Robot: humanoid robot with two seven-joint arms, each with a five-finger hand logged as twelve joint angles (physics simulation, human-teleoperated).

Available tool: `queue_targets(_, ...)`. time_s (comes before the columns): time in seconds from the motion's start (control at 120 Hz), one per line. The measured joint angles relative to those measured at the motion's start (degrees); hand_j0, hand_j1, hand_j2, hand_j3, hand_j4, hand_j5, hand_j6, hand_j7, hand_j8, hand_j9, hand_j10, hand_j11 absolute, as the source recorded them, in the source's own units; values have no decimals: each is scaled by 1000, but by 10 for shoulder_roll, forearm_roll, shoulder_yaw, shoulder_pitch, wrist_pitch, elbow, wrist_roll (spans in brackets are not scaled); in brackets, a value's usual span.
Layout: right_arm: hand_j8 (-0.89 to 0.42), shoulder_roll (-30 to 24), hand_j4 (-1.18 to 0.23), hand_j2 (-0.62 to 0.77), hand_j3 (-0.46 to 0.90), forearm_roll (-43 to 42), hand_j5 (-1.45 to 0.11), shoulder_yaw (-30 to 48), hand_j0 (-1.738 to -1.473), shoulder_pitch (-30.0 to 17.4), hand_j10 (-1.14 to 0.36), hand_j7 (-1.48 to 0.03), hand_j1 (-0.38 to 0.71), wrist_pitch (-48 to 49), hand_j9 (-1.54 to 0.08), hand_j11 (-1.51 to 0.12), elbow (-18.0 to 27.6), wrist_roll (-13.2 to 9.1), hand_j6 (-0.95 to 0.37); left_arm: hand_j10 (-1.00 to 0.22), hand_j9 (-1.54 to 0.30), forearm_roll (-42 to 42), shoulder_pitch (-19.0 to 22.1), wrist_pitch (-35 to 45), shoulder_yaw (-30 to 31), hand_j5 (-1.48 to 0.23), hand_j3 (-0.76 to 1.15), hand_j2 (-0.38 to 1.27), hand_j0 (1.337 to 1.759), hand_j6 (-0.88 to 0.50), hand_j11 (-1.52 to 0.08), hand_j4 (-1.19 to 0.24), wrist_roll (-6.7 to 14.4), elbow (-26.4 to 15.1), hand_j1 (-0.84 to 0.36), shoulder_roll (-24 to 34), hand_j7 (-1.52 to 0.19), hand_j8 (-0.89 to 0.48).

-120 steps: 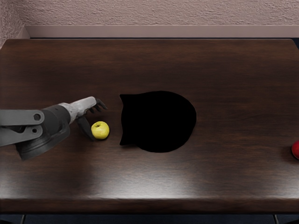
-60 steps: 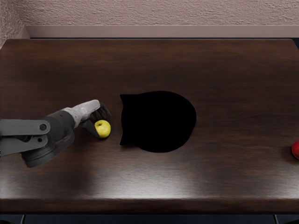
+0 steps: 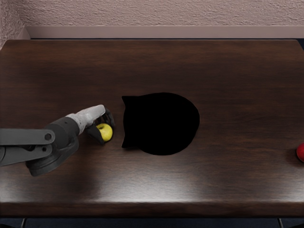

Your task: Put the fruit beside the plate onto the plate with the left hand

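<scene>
A small yellow fruit lies on the dark wooden table just left of a black cat-shaped plate. My left hand comes in from the left edge and wraps the fruit, its fingers curled over the top and left side. Part of the fruit is hidden behind the fingers. The fruit still looks to be resting on the table, a short gap away from the plate's left edge. No right arm shows.
A red fruit sits at the right edge of the table, cut off by the frame. A pink wall runs behind the table's far edge.
My left hand has moved right and down over the yellow fruit and its fingers have closed around it. The fruit has shifted slightly to the right.
</scene>
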Motion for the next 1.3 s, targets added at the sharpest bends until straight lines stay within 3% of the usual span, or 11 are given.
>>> queue_targets(0.1,-33,0,-33,-7,0,0,-43,0,-1658,0,-33,-43,-310,0,-43,-43,0,0,-33,-653,-872,2,2,0,0,-840,0,334,1655,-484,-872,-671,0,1,-266,0,-859,-478)
queue_targets(0.233,-33,0,-33,-7,0,0,-43,0,-1658,0,-33,-43,-310,0,-43,-43,0,0,-33,-675,-939,8,8,1,-1,-874,0,122,1649,-466,-942,-695,-1,3,-201,0,-909,-460)
queue_targets(0.45,-33,0,-33,-7,0,0,-43,0,-1658,0,-33,-43,-310,0,-43,-43,0,0,-33,-693,-1092,12,13,0,-1,-1022,0,110,1638,-396,-1100,-637,0,10,-214,-8,-1051,-407)
queue_targets(0.55,-33,0,-33,-7,0,0,-43,0,-1658,0,-33,-43,-310,0,-43,-43,0,0,-33,-712,-1134,13,15,1,-1,-1055,0,426,1639,-408,-1147,-648,1,16,-278,-18,-1088,-400)
queue_targets(0.592,-33,0,-33,-7,0,0,-43,0,-1658,0,-33,-43,-310,0,-43,-43,0,0,-33,-674,-1142,16,17,3,-1,-1049,122,475,1659,-387,-1167,-649,2,19,-330,-24,-1101,-433)
queue_targets(0.667,-33,0,-33,-7,0,0,-43,0,-1658,0,-33,-43,-310,0,-43,-43,0,0,-33,-668,-1174,16,17,2,-1,-1081,142,563,1642,-358,-1196,-618,1,23,-362,-25,-1144,-412)
queue_targets(0.675,-33,0,-33,-7,0,0,-43,0,-1658,0,-33,-43,-310,0,-43,-43,0,0,-33,-662,-1176,15,17,1,-1,-1086,146,598,1639,-338,-1199,-604,1,24,-379,-25,-1148,-428)
queue_targets(0.683,-33,0,-33,-7,0,0,-43,0,-1658,0,-33,-43,-310,0,-43,-43,0,0,-33,-652,-1178,15,17,2,-2,-1088,140,830,1639,-345,-1201,-606,1,24,-409,-25,-1150,-394)
queue_targets(0.833,-33,0,-33,-7,0,0,-43,0,-1658,0,-33,-43,-310,0,-43,-43,0,0,-33,-762,-1192,10,16,1,-5,-1099,67,521,1640,-447,-1215,-724,0,25,-228,-24,-1153,-455)
queue_targets(1.075,-33,0,-33,-7,0,0,-43,0,-1658,0,-33,-43,-310,0,-43,-43,0,0,-33,-746,-1198,7,11,-14,-47,-1090,21,512,1639,-450,-1232,-731,-1,20,-264,-12,-1152,-438)
queue_targets(1.3,-33,0,-33,-7,0,0,-43,0,-1658,0,-33,-43,-310,0,-43,-43,0,0,-33,-799,-1197,-46,9,-83,-125,-1092,7,528,1646,-483,-1210,-759,-1,16,-202,5,-1146,-481)
